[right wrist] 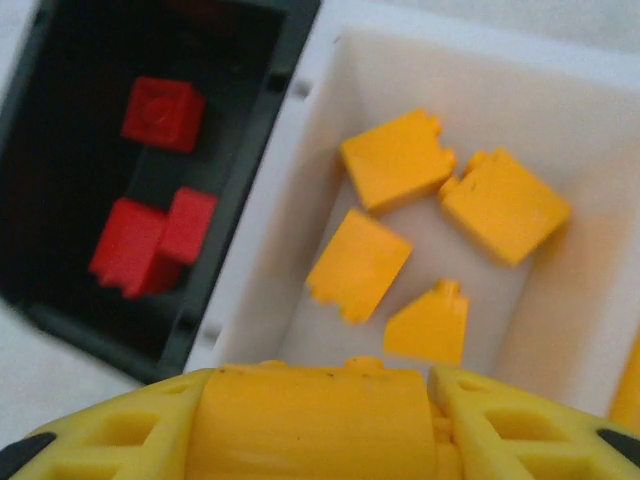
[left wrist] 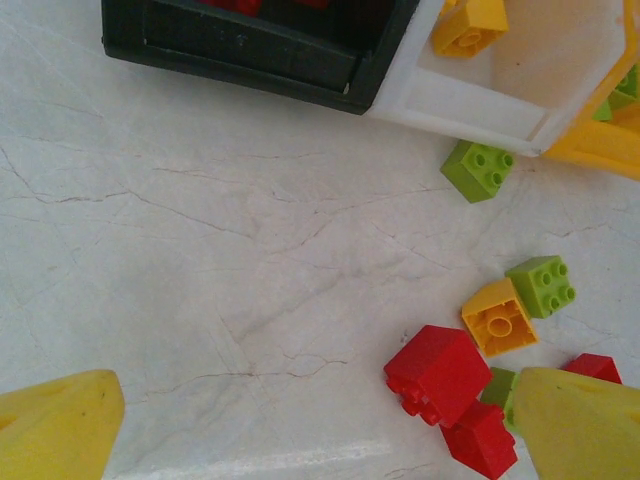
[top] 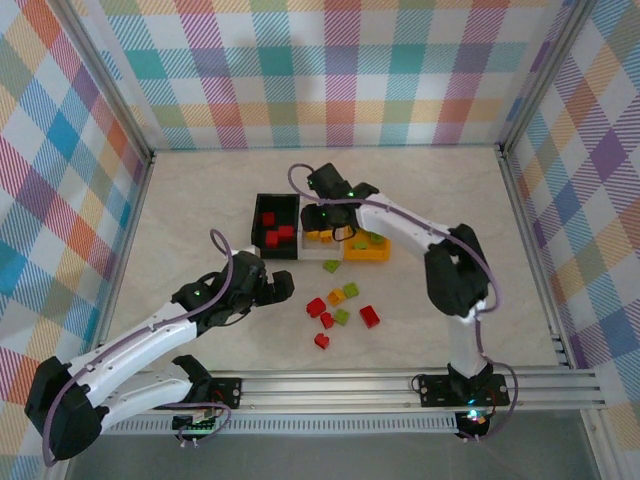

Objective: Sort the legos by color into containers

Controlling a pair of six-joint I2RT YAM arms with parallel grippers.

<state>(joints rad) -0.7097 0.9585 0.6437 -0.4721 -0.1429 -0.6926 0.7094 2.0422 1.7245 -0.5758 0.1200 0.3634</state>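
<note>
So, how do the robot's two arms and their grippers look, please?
Both the left arm and the right arm have white links with black joints, a small green light, and a thin purple cable looping alongside. The left gripper and the right gripper have yellow plastic fingers; the right one's show open lattice cut-outs.

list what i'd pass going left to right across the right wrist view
black bin holding red bricks -> white bin holding orange-yellow bricks -> edge of the orange-yellow bin

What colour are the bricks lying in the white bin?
Orange-yellow bricks in the white bin, clearest in the right wrist view.
</note>
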